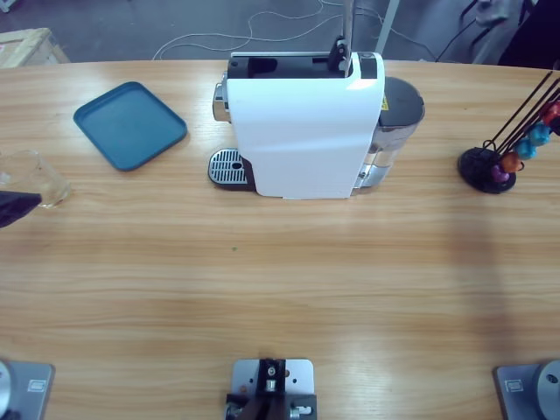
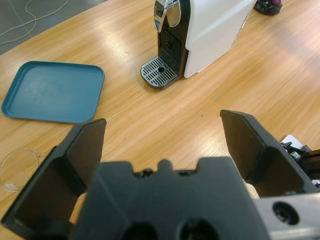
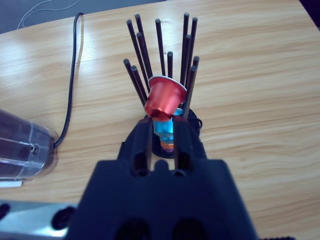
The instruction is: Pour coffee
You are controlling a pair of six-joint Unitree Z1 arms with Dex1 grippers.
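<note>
At the table's far left edge stands a clear tumbler (image 1: 35, 178), its contents too faint to tell, near the teal tray (image 1: 130, 124). Beside the tray sits the white coffee machine (image 1: 302, 127) with its drip grate (image 2: 159, 71). Over the table, the left gripper (image 2: 165, 135) hangs spread wide, grasping nothing. Facing the capsule rack (image 3: 162, 75), the right gripper (image 3: 163, 137) looks nearly closed just below a red capsule (image 3: 163, 97).
</note>
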